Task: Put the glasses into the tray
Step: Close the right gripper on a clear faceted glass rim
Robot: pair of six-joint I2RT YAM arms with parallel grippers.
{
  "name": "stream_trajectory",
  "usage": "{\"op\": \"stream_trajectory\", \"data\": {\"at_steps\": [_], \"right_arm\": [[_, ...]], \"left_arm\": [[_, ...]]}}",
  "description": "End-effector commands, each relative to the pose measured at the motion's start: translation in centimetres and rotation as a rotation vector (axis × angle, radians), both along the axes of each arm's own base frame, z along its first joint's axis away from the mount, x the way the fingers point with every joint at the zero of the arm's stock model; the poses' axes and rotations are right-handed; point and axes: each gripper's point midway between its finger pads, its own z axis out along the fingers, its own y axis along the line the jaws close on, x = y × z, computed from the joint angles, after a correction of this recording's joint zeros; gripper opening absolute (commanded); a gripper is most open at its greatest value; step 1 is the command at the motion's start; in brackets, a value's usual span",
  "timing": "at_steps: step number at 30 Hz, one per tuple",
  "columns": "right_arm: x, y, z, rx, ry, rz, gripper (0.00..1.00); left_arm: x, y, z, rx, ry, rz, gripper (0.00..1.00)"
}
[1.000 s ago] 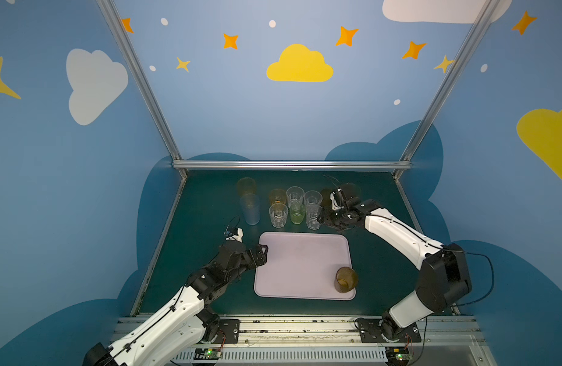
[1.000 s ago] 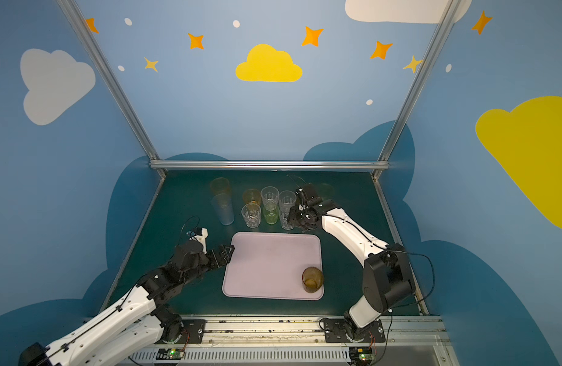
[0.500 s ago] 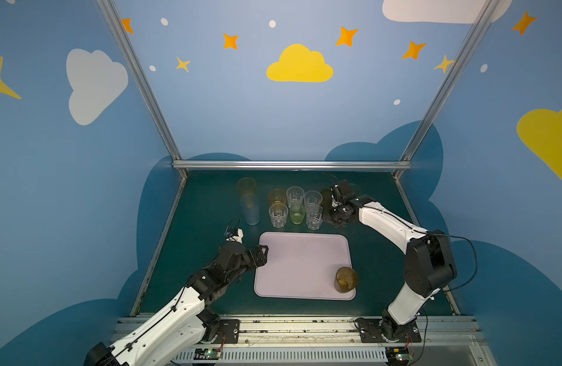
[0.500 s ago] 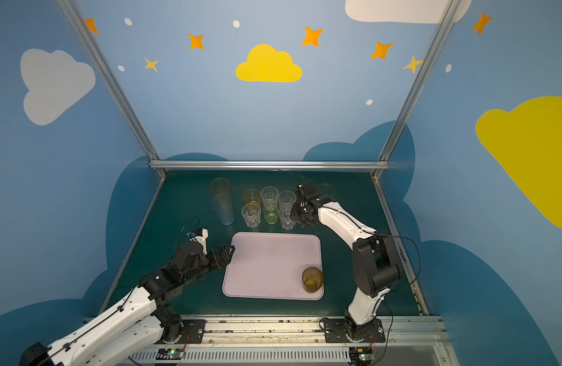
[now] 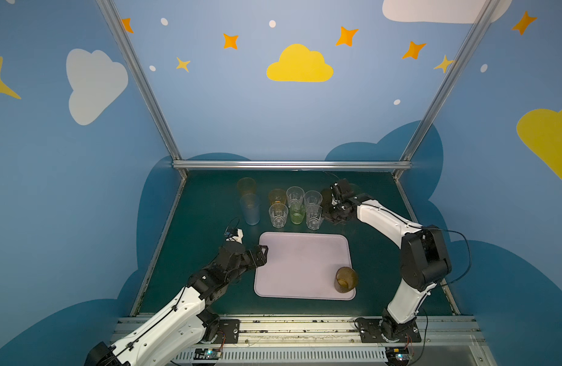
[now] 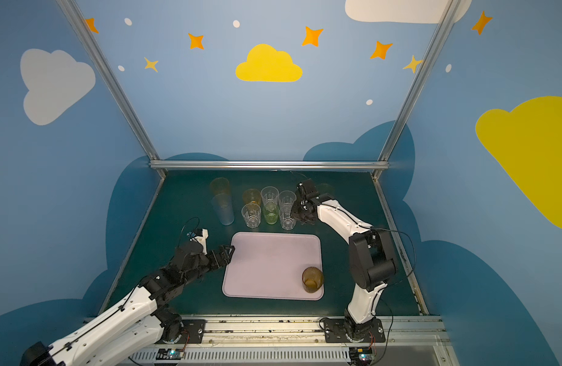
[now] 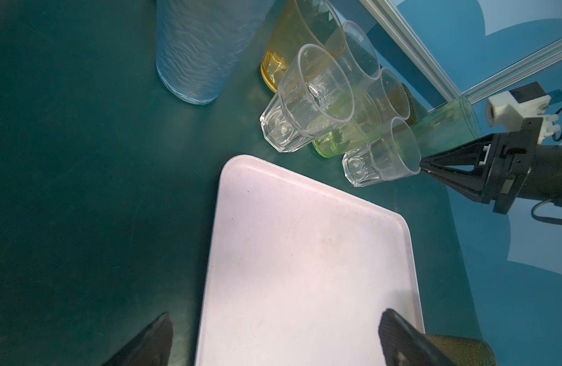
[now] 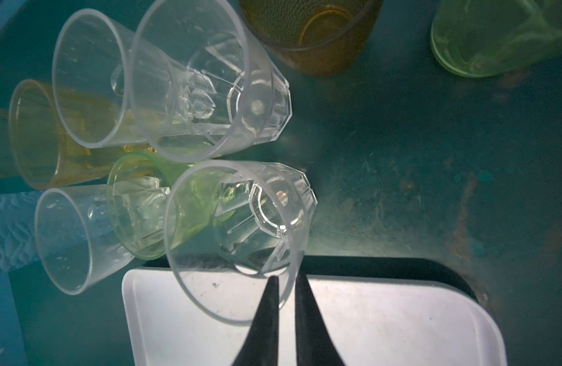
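The pale lilac tray point(image 5: 302, 263) point(image 6: 267, 260) lies at the middle front, and a brown glass point(image 5: 345, 279) stands upright in its near right corner. Behind the tray several glasses point(image 5: 295, 206) stand in a cluster: clear faceted, green and amber ones. A tall blue glass point(image 5: 250, 209) and a tall orange glass point(image 5: 246, 186) are on their left. My right gripper point(image 5: 325, 215) point(image 8: 286, 280) is shut on the rim of the clear glass point(image 8: 241, 221) point(image 5: 314, 217) at the cluster's right front, one finger inside it and one outside. My left gripper point(image 5: 262, 253) point(image 7: 276, 317) hangs open and empty over the tray's left edge.
A tall green glass point(image 8: 495, 38) and a brown textured glass point(image 8: 305, 35) stand behind my right gripper near the back right. The aluminium frame rail point(image 5: 289, 164) bounds the dark green table at the back, with blue walls on both sides.
My right gripper has closed from half open onto the clear glass's rim. The right arm's elbow has swung to the left. The left arm has not moved.
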Motion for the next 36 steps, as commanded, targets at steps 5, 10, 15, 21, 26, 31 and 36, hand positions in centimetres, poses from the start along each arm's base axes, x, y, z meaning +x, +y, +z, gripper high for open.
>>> {"op": "stream_trajectory", "data": {"at_steps": [5,10,15,21,26,31,36], "right_arm": [[1.2,0.4,0.5,0.018,-0.017,-0.012,0.17],[1.5,0.2,-0.3,0.000,-0.002,-0.019,0.16],[1.7,0.0,-1.1,-0.025,0.019,-0.023,0.14],[1.7,-0.2,-1.8,-0.042,0.032,-0.027,0.08],[1.3,-0.5,-2.2,-0.064,0.055,-0.023,0.00],[0.6,-1.2,-2.0,-0.082,0.057,-0.032,0.00],[-0.1,-1.7,-0.8,-0.084,0.038,-0.036,0.00]], "left_arm": [[0.2,-0.2,-0.6,0.001,0.009,-0.009,1.00],[0.3,-0.3,-0.8,0.004,0.017,-0.008,1.00],[0.3,-0.3,-0.8,0.007,0.015,-0.014,1.00],[0.4,-0.2,-0.8,0.009,0.010,-0.009,1.00],[0.5,-0.3,-1.0,0.012,0.012,-0.013,1.00],[0.7,-0.8,-1.0,0.004,0.017,-0.028,1.00],[0.7,-1.1,-1.0,-0.005,0.027,-0.035,1.00]]}}
